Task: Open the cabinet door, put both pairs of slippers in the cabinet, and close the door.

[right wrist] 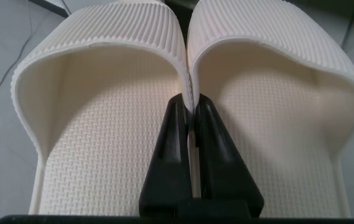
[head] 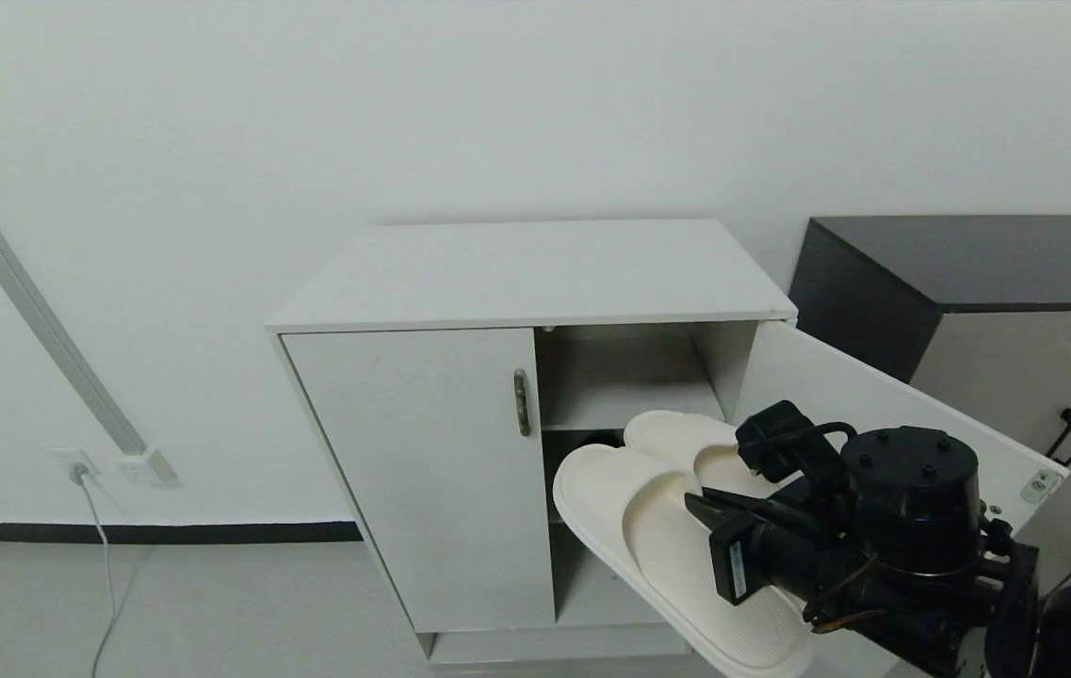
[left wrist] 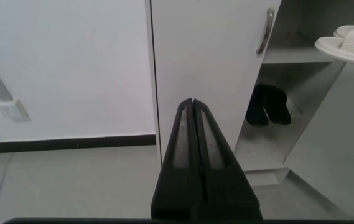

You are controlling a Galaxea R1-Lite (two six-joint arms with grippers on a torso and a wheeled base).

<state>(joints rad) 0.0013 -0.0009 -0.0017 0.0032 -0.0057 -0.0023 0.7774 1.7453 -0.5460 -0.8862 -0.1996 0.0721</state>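
Two white slippers [head: 612,492] in right gripper [right wrist: 191,107] | left wrist: black pair [left wrist: 268,106] in cabinet [left wrist: 208,56]

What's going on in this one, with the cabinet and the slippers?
The right pincer is clamped on the touching inner edges of the white slippers, holding the pair in front of the white cabinet. The cabinet's right door is swung open and its left door is shut. A dark pair of slippers already sits on a shelf inside. The left pincer is shut and empty, low down and facing the cabinet.
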